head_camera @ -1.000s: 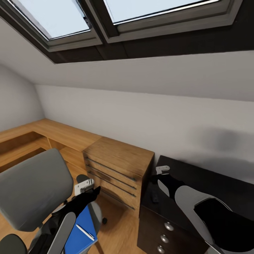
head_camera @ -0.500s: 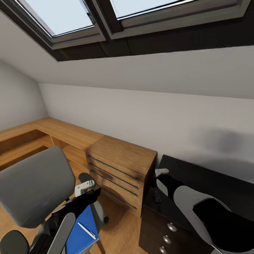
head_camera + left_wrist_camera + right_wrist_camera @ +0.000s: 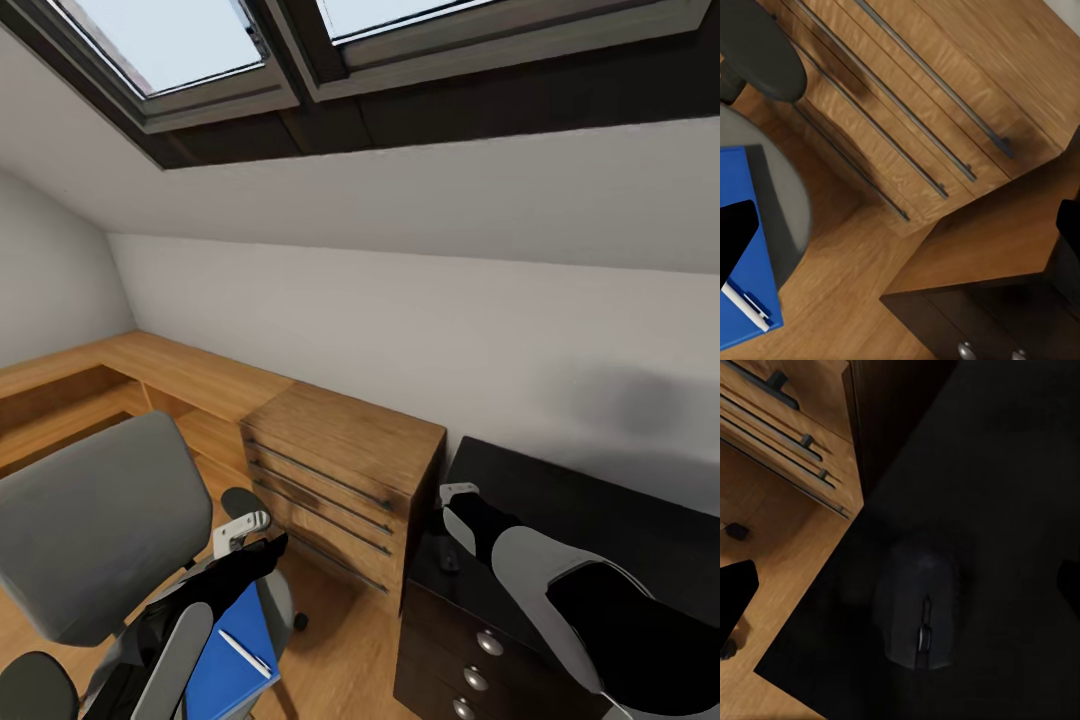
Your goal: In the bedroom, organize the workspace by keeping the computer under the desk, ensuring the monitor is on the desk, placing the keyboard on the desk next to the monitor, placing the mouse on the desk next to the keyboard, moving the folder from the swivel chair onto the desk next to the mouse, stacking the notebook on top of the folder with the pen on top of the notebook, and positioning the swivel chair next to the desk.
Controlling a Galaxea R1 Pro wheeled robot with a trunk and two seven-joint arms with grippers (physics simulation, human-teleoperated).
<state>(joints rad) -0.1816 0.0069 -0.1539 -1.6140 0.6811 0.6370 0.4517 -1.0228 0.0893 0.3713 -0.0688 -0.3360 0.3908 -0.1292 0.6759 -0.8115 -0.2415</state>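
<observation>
The grey swivel chair (image 3: pixel 95 530) stands at the left, with the blue folder (image 3: pixel 225 655) flat on its seat and the white pen (image 3: pixel 245 653) lying on the folder. My left gripper (image 3: pixel 243 527) hangs open above the seat's edge; its wrist view shows the folder (image 3: pixel 742 247) and pen (image 3: pixel 746 307) below one finger. The small black mouse (image 3: pixel 450 560) lies at the corner of the glossy black desk (image 3: pixel 600 520). My right gripper (image 3: pixel 458 492) hovers open above the mouse (image 3: pixel 919 611), not touching it.
A low oak drawer cabinet (image 3: pixel 340 470) stands between chair and desk, against the sloped wall. Oak shelving (image 3: pixel 120 375) runs along the left wall. The desk's dark drawers with silver knobs (image 3: pixel 480 660) face me. Bare plank floor (image 3: pixel 340 650) lies between chair and desk.
The whole picture has shifted a little, so the camera has moved. Both arms keep nearly the same pose, and the folder, pen and mouse lie where they were.
</observation>
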